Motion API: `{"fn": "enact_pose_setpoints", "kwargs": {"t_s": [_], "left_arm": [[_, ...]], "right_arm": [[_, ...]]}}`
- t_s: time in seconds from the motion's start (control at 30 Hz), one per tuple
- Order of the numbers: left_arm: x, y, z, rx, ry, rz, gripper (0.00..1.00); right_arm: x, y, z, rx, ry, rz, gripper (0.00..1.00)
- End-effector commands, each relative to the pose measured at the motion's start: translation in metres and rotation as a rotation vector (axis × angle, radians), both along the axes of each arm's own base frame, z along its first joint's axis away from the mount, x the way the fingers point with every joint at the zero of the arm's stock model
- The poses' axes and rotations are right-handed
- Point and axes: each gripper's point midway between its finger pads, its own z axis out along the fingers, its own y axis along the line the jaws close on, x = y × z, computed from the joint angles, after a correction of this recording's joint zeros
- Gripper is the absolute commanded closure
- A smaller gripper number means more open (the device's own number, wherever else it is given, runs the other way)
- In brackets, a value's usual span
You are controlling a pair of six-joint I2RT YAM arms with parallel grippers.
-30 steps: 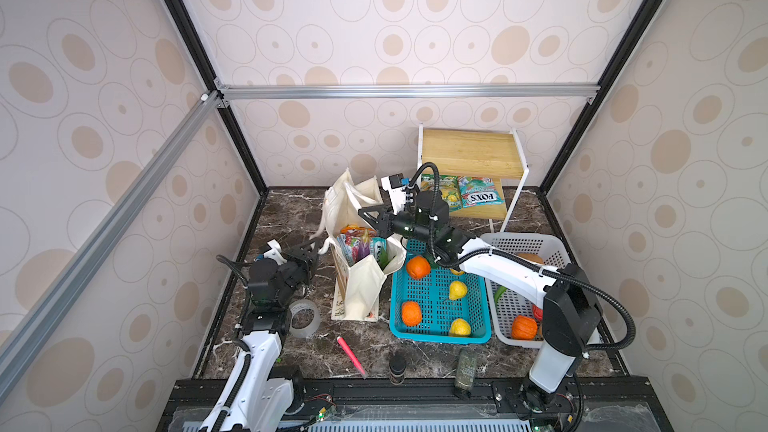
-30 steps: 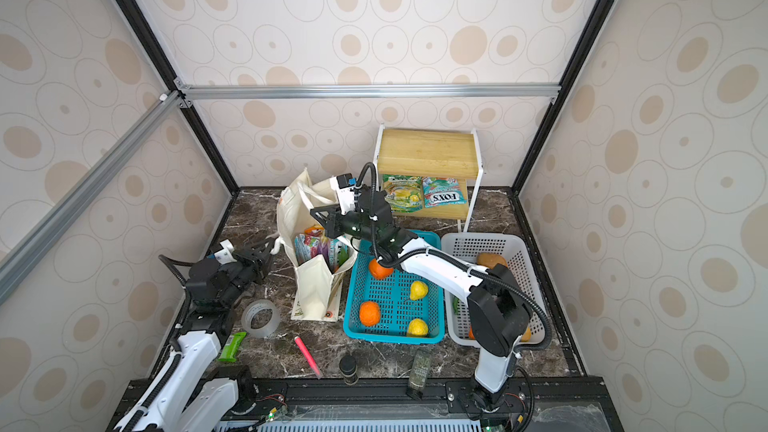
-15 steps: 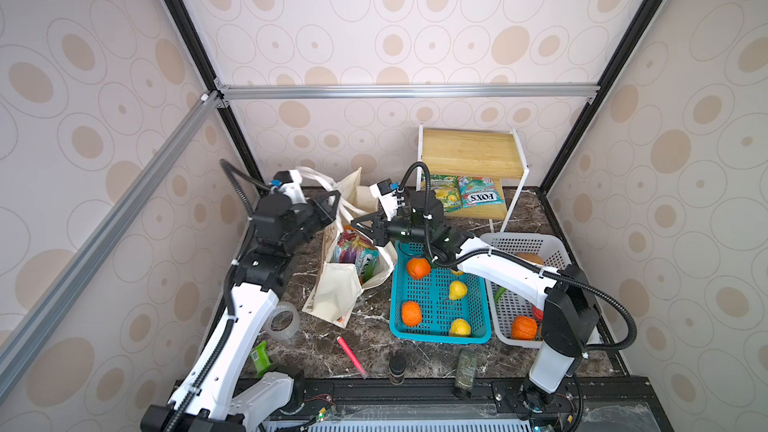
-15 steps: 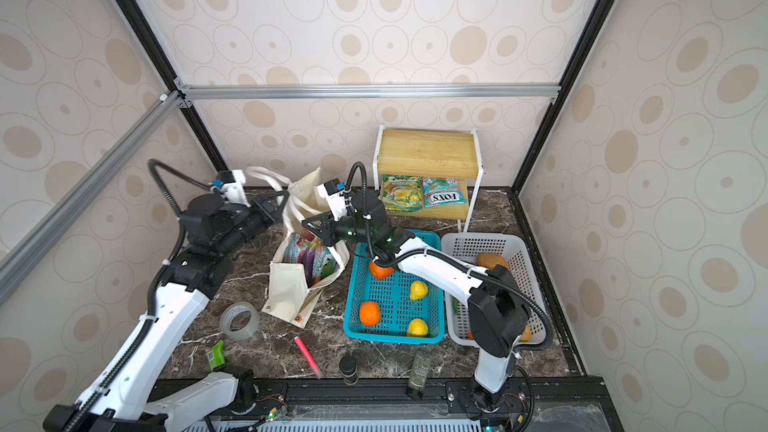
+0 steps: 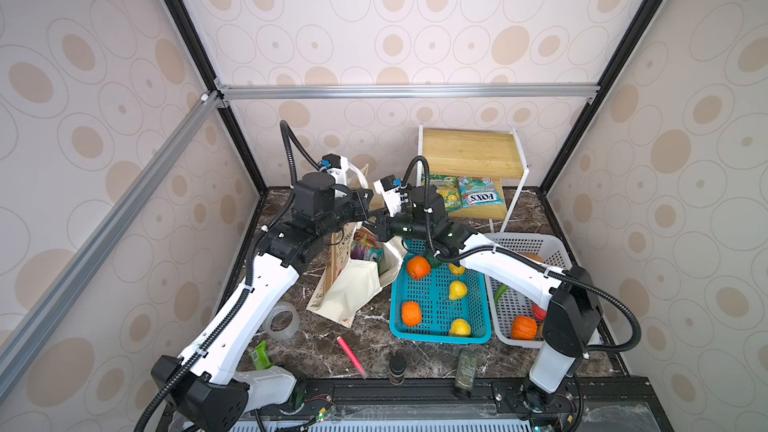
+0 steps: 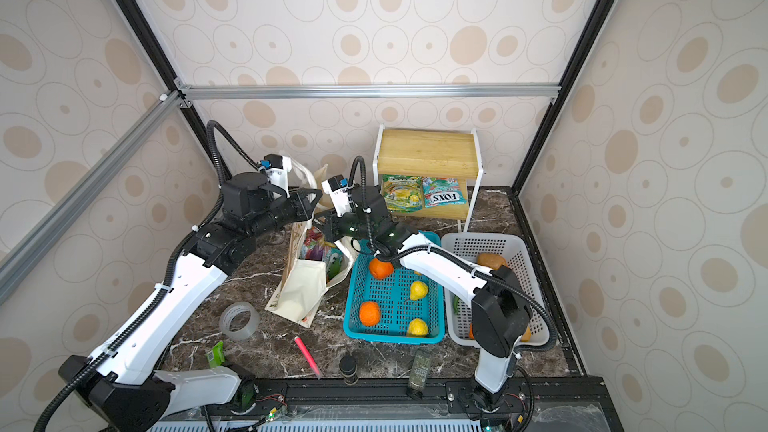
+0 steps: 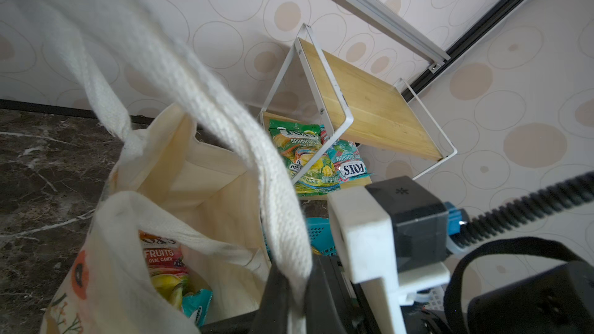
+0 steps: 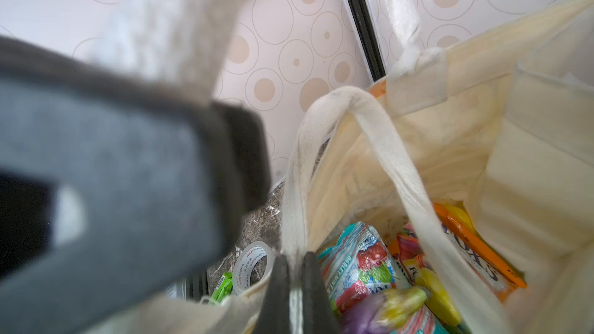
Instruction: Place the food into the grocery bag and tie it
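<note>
Left arm (image 5: pixel 266 284): raised off the desk (image 5: pixel 316 351), wrist reaching over the bag mouth.
Left jaws: shut on the left handle (image 7: pixel 225 117); strap pinched between the pads in the left wrist view.
Grocery bag (image 5: pixel 353 284): on the desk just left of the turquoise basket (image 5: pixel 436 336), leaning, mouth hanging from the two gripped straps; candy packets (image 8: pixel 360 261) showing inside.
Right jaws: shut on the right handle (image 8: pixel 385 162), webbing squeezed flat between the pads; very near the left jaws above the mouth in both top views.
Shelf packets (image 5: pixel 478 197): two Fox's packets lying on the lower board of the wooden rack, outside the bag.
Step in hand: most likely gathering both straps for the knot.
Doing it well: keep both pinches firm and the straps taut; cross one loop over the other with small wrist turns, not big arm swings; lift only enough to unload the canvas, so that the leaning body does not tip and spill.
Risk: wrists crowding each other; webbing slipping out of a thin pinch.
Change over the last second: left arm up from a folded pose low beside the tape roll (image 5: pixel 282 320) to the bag mouth, jaws now clamped on a strap; bag upright then, tilted now with its base swung out; right arm much as before.
</note>
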Motion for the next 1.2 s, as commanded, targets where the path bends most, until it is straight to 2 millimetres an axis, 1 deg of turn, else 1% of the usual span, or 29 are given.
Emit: {"fn": "enact_pose_setpoints", "kwargs": {"t_s": [0.0, 0.07, 0.13, 0.2, 0.27, 0.37, 0.4, 0.47, 0.5, 0.53, 0.57, 0.63, 0.67, 0.7, 0.73, 0.77, 0.83, 0.9, 0.93, 0.97, 1.03, 1.07, 1.13, 1.17], "left_arm": [[-0.012, 0.0, 0.03, 0.055, -0.061, -0.041, 0.95], [-0.014, 0.001, 0.02, 0.111, -0.028, -0.06, 0.91], [-0.016, 0.006, 0.014, 0.165, -0.004, -0.056, 0.9], [-0.019, 0.006, 0.01, 0.192, 0.0, -0.069, 0.84], [-0.021, 0.004, 0.006, 0.207, 0.017, -0.093, 0.83], [-0.019, -0.002, -0.002, 0.225, 0.062, -0.121, 0.71], [-0.019, -0.001, -0.003, 0.238, 0.074, -0.12, 0.71], [-0.017, 0.004, 0.001, 0.263, 0.075, -0.083, 0.71], [-0.017, 0.008, 0.006, 0.269, 0.067, -0.058, 0.75], [-0.018, 0.009, 0.009, 0.272, 0.061, -0.054, 0.81], [-0.018, 0.011, 0.011, 0.279, 0.064, -0.047, 0.84], [-0.016, 0.015, 0.014, 0.303, 0.068, -0.017, 0.84], [-0.016, 0.017, 0.014, 0.319, 0.073, -0.012, 0.83], [-0.016, 0.019, 0.016, 0.341, 0.078, 0.005, 0.8], [-0.015, 0.021, 0.014, 0.385, 0.092, 0.027, 0.74], [-0.015, 0.022, 0.015, 0.418, 0.094, 0.038, 0.7], [-0.014, 0.021, 0.023, 0.452, 0.082, 0.056, 0.67], [-0.01, 0.027, 0.031, 0.47, 0.065, 0.096, 0.66], [-0.008, 0.029, 0.033, 0.481, 0.061, 0.112, 0.67], [-0.006, 0.03, 0.034, 0.485, 0.057, 0.119, 0.71], [0.0, 0.024, 0.028, 0.493, 0.068, 0.099, 0.93], [0.002, 0.019, 0.024, 0.497, 0.081, 0.082, 1.0], [0.003, 0.003, 0.013, 0.528, 0.107, 0.035, 1.0], [0.003, -0.005, 0.009, 0.542, 0.113, 0.015, 0.97]], "right_arm": [[-0.004, -0.004, 0.023, 0.029, -0.046, 0.002, 1.0], [-0.002, -0.005, 0.021, 0.044, -0.042, 0.001, 1.0], [-0.001, -0.004, 0.021, 0.053, -0.033, 0.009, 1.0], [-0.002, -0.001, 0.019, 0.061, -0.026, 0.027, 1.0], [-0.008, 0.004, 0.02, 0.087, -0.024, 0.073, 1.0], [-0.017, 0.007, 0.025, 0.151, -0.045, 0.126, 1.0], [-0.017, 0.007, 0.026, 0.16, -0.05, 0.131, 1.0], [-0.013, 0.008, 0.026, 0.171, -0.051, 0.13, 1.0], [-0.011, 0.009, 0.026, 0.181, -0.045, 0.132, 1.0], [-0.01, 0.011, 0.027, 0.199, -0.043, 0.141, 1.0], [-0.01, 0.012, 0.028, 0.214, -0.041, 0.15, 1.0], [-0.011, 0.015, 0.032, 0.251, -0.043, 0.171, 1.0], [-0.011, 0.016, 0.036, 0.272, -0.046, 0.18, 1.0], [-0.012, 0.015, 0.04, 0.293, -0.047, 0.193, 1.0], [-0.014, 0.015, 0.045, 0.312, -0.054, 0.208, 1.0], [-0.016, 0.016, 0.047, 0.321, -0.058, 0.224, 1.0], [-0.018, 0.016, 0.048, 0.331, -0.065, 0.233, 1.0], [-0.013, 0.015, 0.044, 0.333, -0.06, 0.219, 1.0], [-0.012, 0.014, 0.043, 0.337, -0.054, 0.217, 1.0], [-0.01, 0.014, 0.042, 0.34, -0.048, 0.216, 1.0], [-0.011, 0.014, 0.039, 0.336, -0.041, 0.224, 1.0], [-0.012, 0.013, 0.041, 0.335, -0.047, 0.227, 1.0], [-0.014, 0.012, 0.04, 0.328, -0.049, 0.231, 1.0], [-0.013, 0.01, 0.039, 0.33, -0.052, 0.225, 1.0]]}}
